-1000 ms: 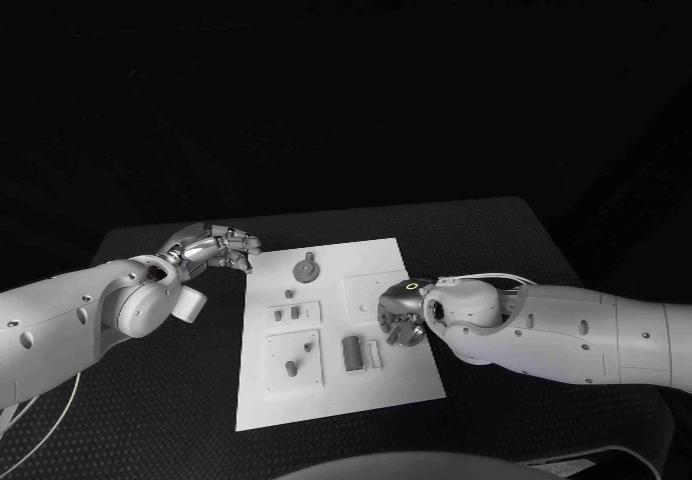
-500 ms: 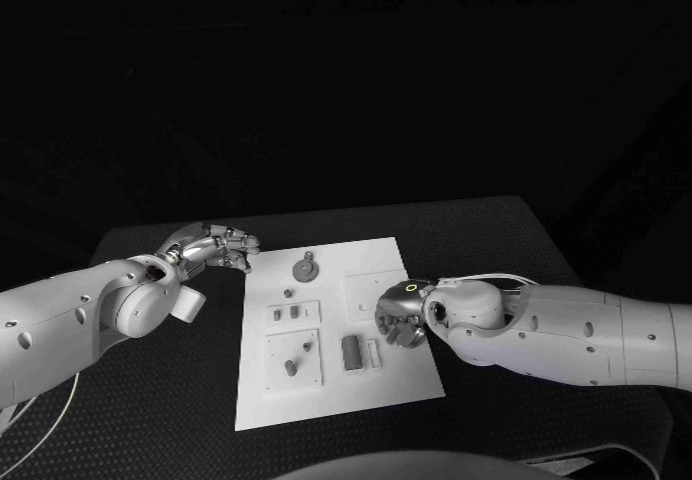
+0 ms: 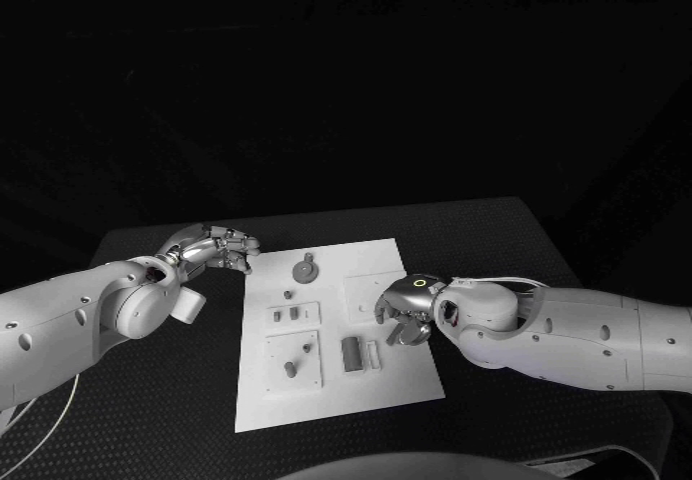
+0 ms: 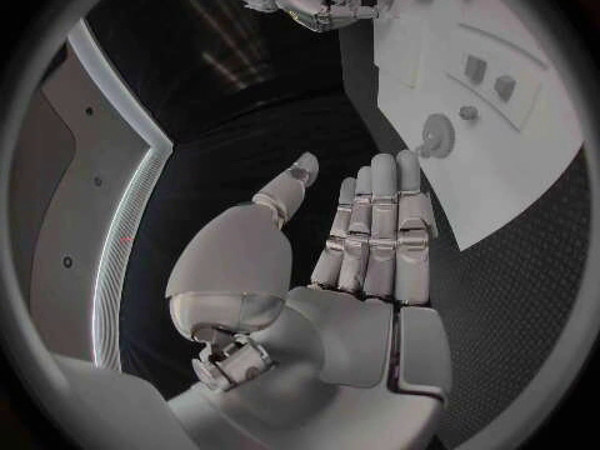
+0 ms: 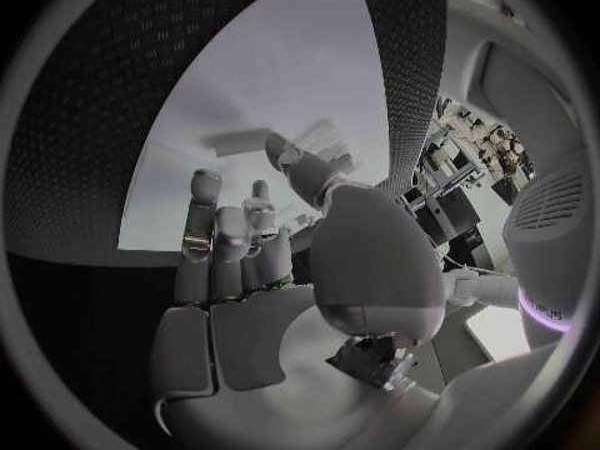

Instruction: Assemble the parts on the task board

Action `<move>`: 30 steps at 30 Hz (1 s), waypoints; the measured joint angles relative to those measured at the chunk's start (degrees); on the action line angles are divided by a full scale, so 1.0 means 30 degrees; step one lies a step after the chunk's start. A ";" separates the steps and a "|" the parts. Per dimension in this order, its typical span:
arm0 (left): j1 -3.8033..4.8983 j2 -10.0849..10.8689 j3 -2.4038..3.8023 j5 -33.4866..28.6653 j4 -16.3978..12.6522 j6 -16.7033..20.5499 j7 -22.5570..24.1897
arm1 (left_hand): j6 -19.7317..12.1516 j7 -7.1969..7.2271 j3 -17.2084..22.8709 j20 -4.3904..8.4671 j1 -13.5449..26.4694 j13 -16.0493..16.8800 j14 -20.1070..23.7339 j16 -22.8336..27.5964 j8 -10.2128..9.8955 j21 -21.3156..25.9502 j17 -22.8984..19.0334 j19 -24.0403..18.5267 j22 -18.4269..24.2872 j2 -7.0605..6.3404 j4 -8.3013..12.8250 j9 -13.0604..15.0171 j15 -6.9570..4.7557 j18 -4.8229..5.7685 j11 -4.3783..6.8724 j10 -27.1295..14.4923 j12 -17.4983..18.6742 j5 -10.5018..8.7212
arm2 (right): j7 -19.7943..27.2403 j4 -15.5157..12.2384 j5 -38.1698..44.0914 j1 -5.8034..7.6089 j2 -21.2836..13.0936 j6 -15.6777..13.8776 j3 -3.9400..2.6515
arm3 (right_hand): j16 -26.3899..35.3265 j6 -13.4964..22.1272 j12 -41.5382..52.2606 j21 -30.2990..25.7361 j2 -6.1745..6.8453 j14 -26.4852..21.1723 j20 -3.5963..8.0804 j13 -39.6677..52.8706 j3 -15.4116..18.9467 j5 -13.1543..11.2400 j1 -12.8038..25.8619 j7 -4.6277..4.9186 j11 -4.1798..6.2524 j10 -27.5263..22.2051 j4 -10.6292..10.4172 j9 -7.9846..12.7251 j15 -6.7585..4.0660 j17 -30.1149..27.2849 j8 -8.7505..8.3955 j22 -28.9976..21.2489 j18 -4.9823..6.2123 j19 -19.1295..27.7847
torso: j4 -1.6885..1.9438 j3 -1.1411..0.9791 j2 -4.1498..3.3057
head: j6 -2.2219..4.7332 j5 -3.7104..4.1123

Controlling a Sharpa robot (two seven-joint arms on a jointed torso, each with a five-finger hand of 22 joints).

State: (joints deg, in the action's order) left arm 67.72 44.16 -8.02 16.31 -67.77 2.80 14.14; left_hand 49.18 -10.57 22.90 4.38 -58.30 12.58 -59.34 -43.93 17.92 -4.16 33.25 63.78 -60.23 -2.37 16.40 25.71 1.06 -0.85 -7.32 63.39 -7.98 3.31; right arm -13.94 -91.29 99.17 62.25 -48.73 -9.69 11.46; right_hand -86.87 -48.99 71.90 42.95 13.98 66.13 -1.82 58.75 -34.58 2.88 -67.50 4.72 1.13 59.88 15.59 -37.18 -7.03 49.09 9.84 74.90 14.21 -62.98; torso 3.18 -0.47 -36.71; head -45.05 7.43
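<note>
The white task board (image 3: 369, 268) lies in the middle of the black table. On it are grey parts: a round disc with a stem (image 3: 306, 268), small blocks (image 3: 286, 314), a dark bar (image 3: 353, 352) and a peg (image 3: 293, 367). My left hand (image 3: 216, 247) hovers by the board's far left corner with its fingers straight and its thumb apart, holding nothing (image 4: 369, 230). My right hand (image 3: 402, 316) sits over the board's right edge, fingers pointing down at it. In the right wrist view its fingers (image 5: 231, 230) are stretched out over the board (image 5: 288, 80) with nothing in them; the thumb is blurred.
The black table (image 3: 490, 240) extends past the board on all sides. The left forearm (image 3: 87, 315) lies over the table's left part and the right forearm (image 3: 577, 335) over its right part. The left wrist view shows the disc part (image 4: 435, 130) and the right hand (image 4: 313, 0).
My right arm has turned and shifted slightly to the right, and the hand has moved a little on the board's right edge. The left hand and the parts have stayed put.
</note>
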 measured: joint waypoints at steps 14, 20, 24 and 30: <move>0.0000 0.0021 -0.0001 0.0003 0.0013 -0.0006 -0.0011 | 0.0000 0.0000 0.0000 -0.0001 0.0000 -0.0016 0.0000 0.0000 -0.0001 0.0000 -0.0004 0.0000 -0.0001 0.0000 0.0000 0.0001 0.0000 -0.0001 0.0000 -0.0001 0.0000 0.0000 | -0.0403 0.0395 -0.5743 0.0449 -0.0271 -0.0560 -0.0103 | -0.0296 -0.3775 0.0370 0.0535 -0.1052 0.1869 0.0843 -0.0324 -0.0462 0.0000 0.5893 -0.0185 0.0278 0.1452 -0.5219 -0.1193 -0.0236 0.0764 0.2165 0.0000 -0.0043 -0.1263 | 0.0016 0.0007 0.0002 | -0.0005 -0.0009; 0.0000 0.0027 -0.0002 0.0004 0.0012 -0.0006 -0.0015 | 0.0000 0.0000 0.0000 0.0000 0.0000 -0.0015 0.0000 0.0000 -0.0001 0.0000 -0.0005 0.0000 0.0015 0.0000 0.0000 0.0001 0.0000 -0.0001 0.0000 0.0000 0.0000 0.0000 | -0.1660 0.0404 -0.7629 0.0461 -0.0254 0.0391 -0.0103 | -0.0296 -0.3886 0.0290 0.0534 -0.2112 0.2028 0.0911 -0.0402 0.0071 0.0000 0.6670 -0.0199 0.0406 0.1586 -0.5308 -0.1251 -0.0380 0.0755 0.2164 0.0000 -0.0026 -0.1329 | 0.0027 0.0011 -0.0005 | -0.0026 -0.0013; 0.0000 0.0031 -0.0002 0.0004 0.0006 -0.0006 -0.0019 | 0.0000 0.0000 0.0000 -0.0001 0.0000 -0.0015 0.0000 0.0000 0.0000 0.0000 0.0013 0.0000 0.0015 0.0000 0.0000 0.0001 0.0000 0.0000 0.0000 0.0000 0.0000 0.0000 | -0.2610 0.0400 -0.8302 0.0464 -0.0238 0.1336 -0.0101 | -0.0295 -0.3976 0.0219 0.0535 -0.2228 0.2122 0.0914 -0.0411 0.0208 0.0000 0.7241 -0.0288 0.0448 0.1689 -0.5445 -0.1251 -0.0417 0.0815 0.2164 -0.0001 -0.0027 -0.1326 | 0.0024 0.0011 -0.0007 | -0.0051 -0.0037; 0.0000 0.0027 -0.0002 0.0005 -0.0009 -0.0012 -0.0025 | 0.0000 0.0000 0.0000 -0.0001 0.0000 -0.0014 -0.0001 0.0000 -0.0001 0.0000 0.0013 0.0000 0.0014 0.0000 0.0000 0.0001 0.0000 0.0000 0.0000 0.0000 0.0000 0.0000 | -0.3659 0.0399 -0.8797 0.0467 -0.0044 0.2357 -0.0099 | -0.0294 -0.4348 0.0218 0.0535 -0.2501 0.2319 0.1055 -0.0087 0.0222 0.0000 0.7670 -0.0428 0.0547 0.2127 -0.5459 -0.1108 -0.0485 0.1020 0.2162 -0.0001 -0.0045 -0.1329 | 0.0016 0.0011 -0.0009 | -0.0086 -0.0044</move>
State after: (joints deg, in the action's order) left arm 67.72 44.25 -8.03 16.32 -67.80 2.77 14.06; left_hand 49.18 -10.57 22.90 4.38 -58.30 12.54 -59.35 -43.93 17.92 -4.17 33.29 63.78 -60.19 -2.37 16.40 25.71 1.06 -0.85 -7.32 63.39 -7.98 3.31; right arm -24.91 -90.10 72.78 63.65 -48.86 -2.62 11.17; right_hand -87.75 -62.03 72.55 44.55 6.48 73.09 1.34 58.49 -33.92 2.88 -44.50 3.43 2.77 66.26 -0.79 -40.50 -8.48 52.15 16.32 74.90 14.08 -66.97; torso 3.23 -0.44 -36.74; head -45.31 7.30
